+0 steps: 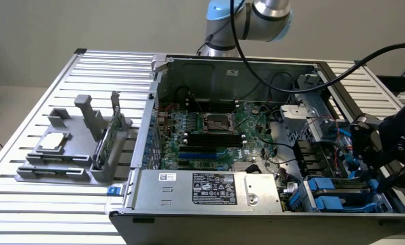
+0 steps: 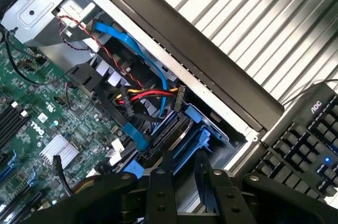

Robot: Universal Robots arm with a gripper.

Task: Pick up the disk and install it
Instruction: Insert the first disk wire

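AOC on the keyboard [image 2: 311, 145], Dell on the board [image 2: 37, 128]. The disk [image 2: 199, 131] lies just beyond the gripper [image 2: 182, 161]; whether its fingers [image 2: 160, 168] clamp it, I cannot tell.

The silver tubular robot arm with pale-blue joint caps [image 1: 253, 15] comes in at the top of the exterior view, its rounded joints bunched close together high at the back. A thick black cable [image 1: 393, 48] drops from those joints, sags low, then climbs and arches away toward the exterior view's right, where the wrist is. The black, blocky gripper [image 1: 383, 168] sits low at the far right edge of that view, pointing downward. In the wrist view the gripper [image 2: 184, 156] reaches forward from a matte black body, broad and symmetrical, with rounded pivot knuckles spread to either side of its centre line.
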